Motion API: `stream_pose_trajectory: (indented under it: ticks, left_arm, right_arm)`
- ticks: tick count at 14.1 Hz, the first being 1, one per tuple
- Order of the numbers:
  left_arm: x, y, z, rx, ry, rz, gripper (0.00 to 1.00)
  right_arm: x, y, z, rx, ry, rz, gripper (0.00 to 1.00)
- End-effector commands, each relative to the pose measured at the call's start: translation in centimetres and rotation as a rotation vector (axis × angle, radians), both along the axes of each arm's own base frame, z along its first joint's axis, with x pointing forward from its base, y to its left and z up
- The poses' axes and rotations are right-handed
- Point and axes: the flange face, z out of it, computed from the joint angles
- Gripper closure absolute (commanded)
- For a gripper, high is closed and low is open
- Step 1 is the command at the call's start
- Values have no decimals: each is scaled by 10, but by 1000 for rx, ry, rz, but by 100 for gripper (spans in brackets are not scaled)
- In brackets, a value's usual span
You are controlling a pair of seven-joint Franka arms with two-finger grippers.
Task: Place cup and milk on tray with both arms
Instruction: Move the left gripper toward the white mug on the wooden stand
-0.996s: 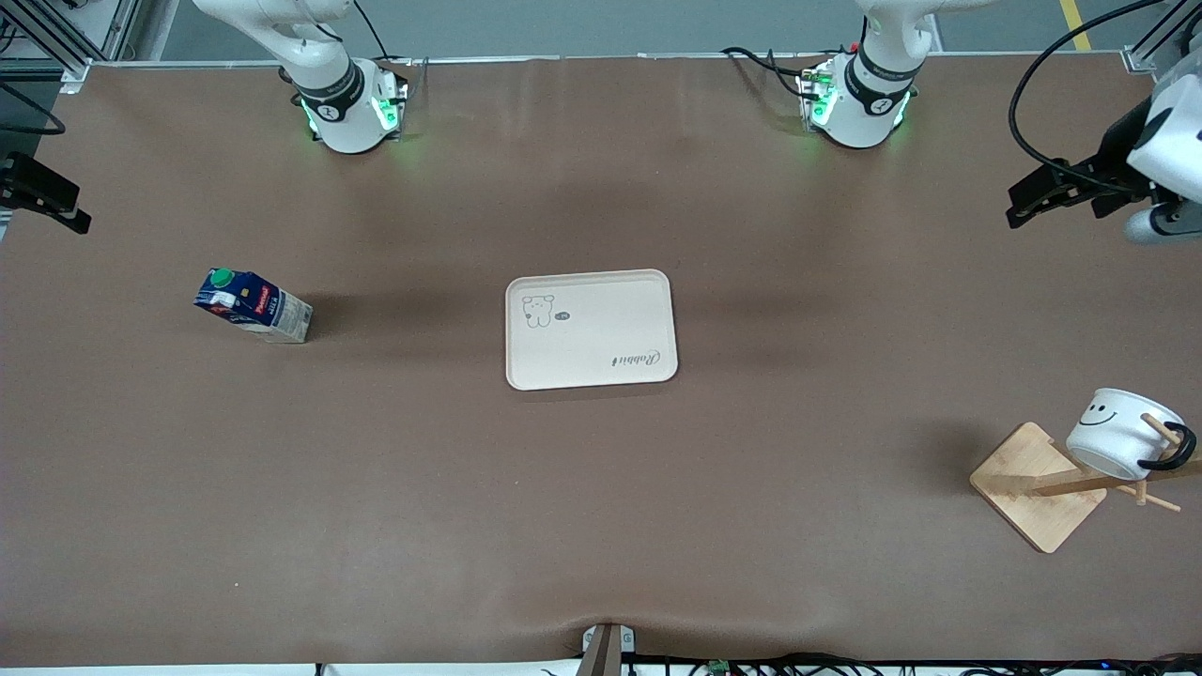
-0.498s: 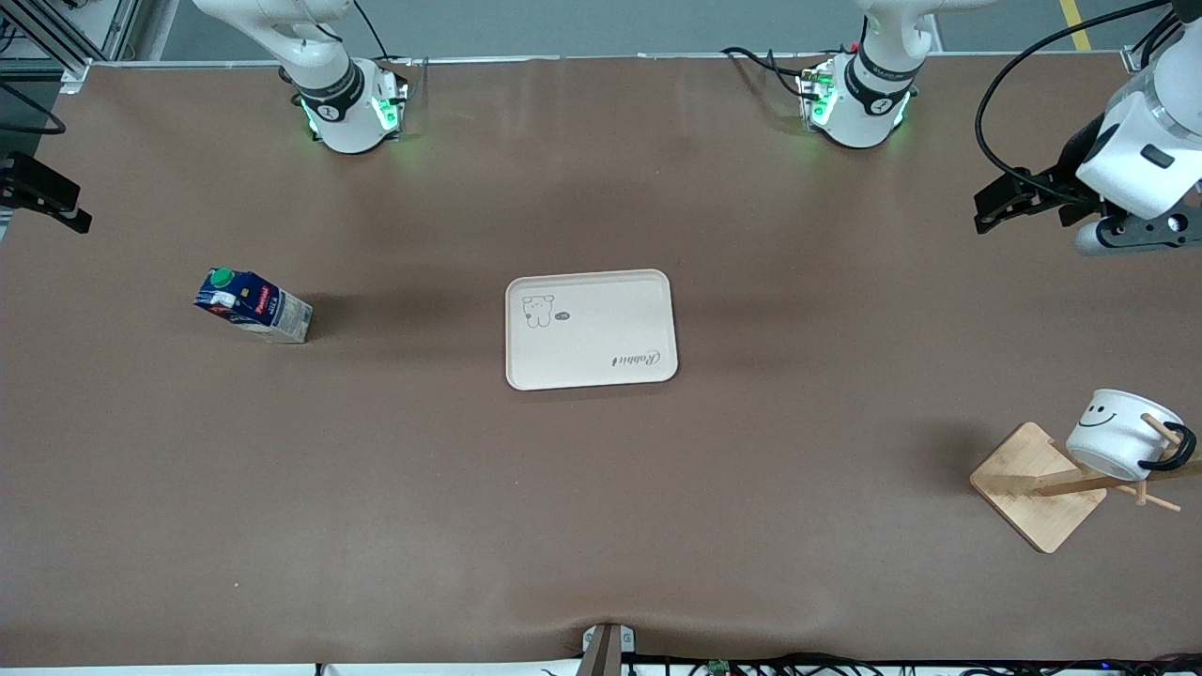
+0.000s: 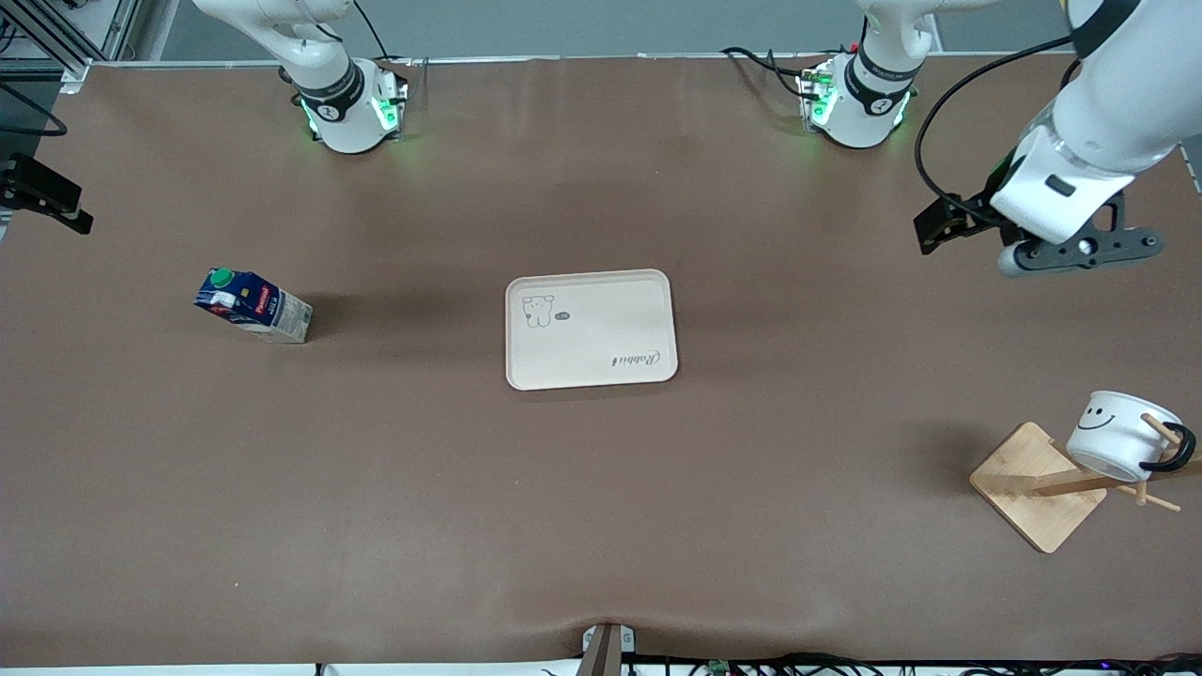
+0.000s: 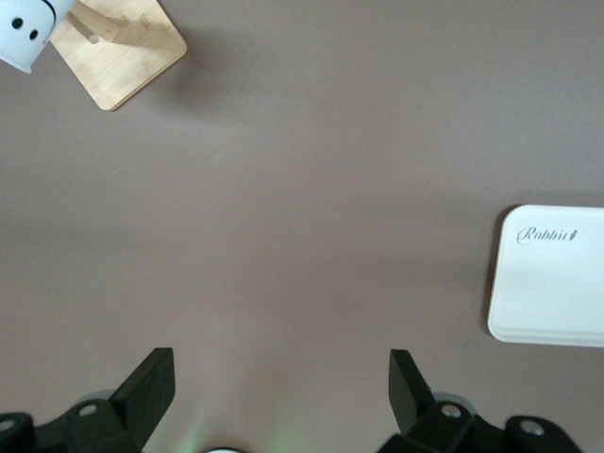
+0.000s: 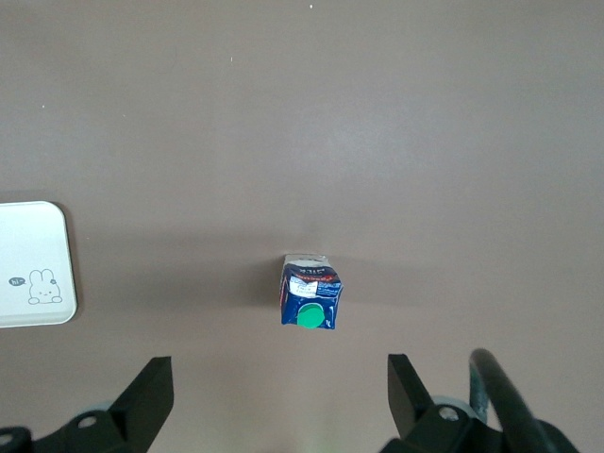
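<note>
Centrally on the brown surface [image 3: 601,526] lies the flat cream rectangular tray [image 3: 591,329] with rounded corners, a small rabbit drawing and cursive script, nothing resting on it. Toward the right arm's end stands the small dark blue rectangular milk carton [image 3: 252,306] with a round green screw cap, red logo and pale lower end, well apart from the tray. Toward the left arm's end, nearer to the front camera than the tray, the small white cup [image 3: 1117,434] with a black smiley face and black loop handle hangs tilted on a peg of a wooden rack with a square base [image 3: 1038,485].

The left claw [image 4: 281,382] hangs over bare surface between the left arm's base and the rack, its black fingers spread wide and empty; its wrist view shows the rack, the cup and one end of the tray. The right claw [image 5: 280,382] is up over the milk carton, its fingers likewise spread wide apart and holding nothing, the carton's green cap [image 5: 309,316] visible between them below.
</note>
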Motion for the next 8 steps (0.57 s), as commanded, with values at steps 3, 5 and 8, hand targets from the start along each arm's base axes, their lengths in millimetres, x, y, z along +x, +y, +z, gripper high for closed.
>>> stream_pose_trajectory:
  ticks: [3, 5, 8]
  left_arm:
    - [-13, -45, -59, 21, -34, 43, 0]
    - [-19, -64, -82, 16, -49, 70, 0]
    - [-24, -79, -115, -1, -77, 66, 0]
  right_arm:
    - [2, 1, 4, 4, 2, 11, 0]
    - [2, 1, 4, 6, 2, 12, 0]
    - [2, 1, 4, 6, 2, 12, 0]
